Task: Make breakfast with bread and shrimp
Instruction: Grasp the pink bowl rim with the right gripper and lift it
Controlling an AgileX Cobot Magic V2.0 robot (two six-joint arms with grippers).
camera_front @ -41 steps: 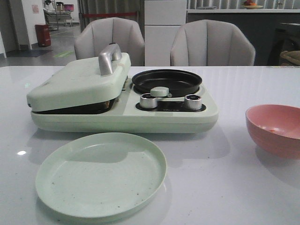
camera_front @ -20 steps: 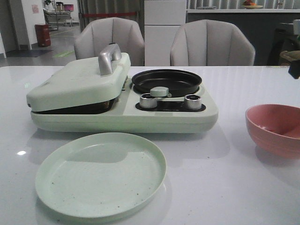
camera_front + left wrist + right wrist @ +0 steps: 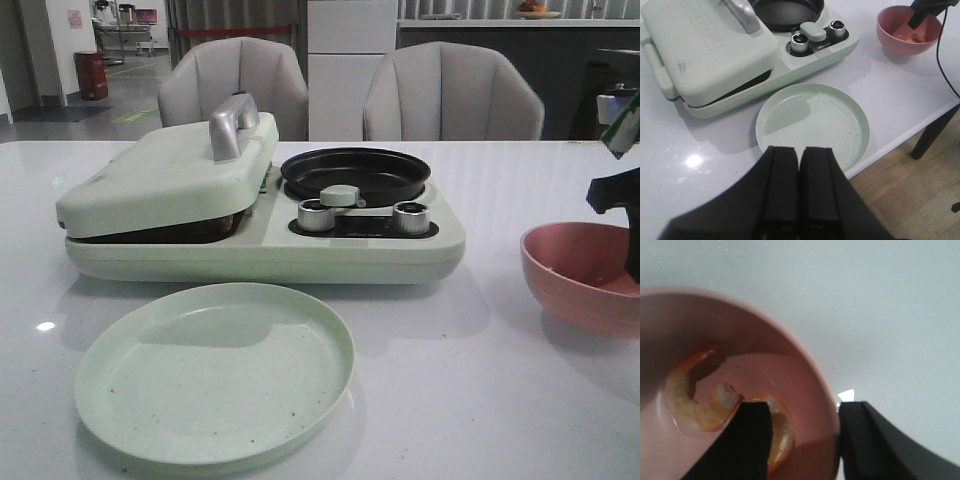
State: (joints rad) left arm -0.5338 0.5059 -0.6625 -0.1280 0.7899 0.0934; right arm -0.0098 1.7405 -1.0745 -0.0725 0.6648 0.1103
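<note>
Right wrist view: right gripper spread wide, straddling the bowl rim, one finger inside over a shrimp, the other outside above the table. Nothing pinched yet. Second shrimp lying just beside the first, further into the bowl. Seen from the front, same gripper dipping into the bowl at the right edge of the table.

Further out, left of the bowl: cooker with an open black pan on its right half, empty, and a closed lid on its left half. Near side of the cooker: green plate, bare. Left gripper pressed together, holding nothing, hovering high over the plate's near edge.

Bread not visible anywhere; possibly under the closed lid, cannot tell.

Judged from this: task barely begun on the shrimp side. Shrimp both in the bowl, none in the pan, nothing plated. Left to do: grasp, cook, and plate with the bread.
</note>
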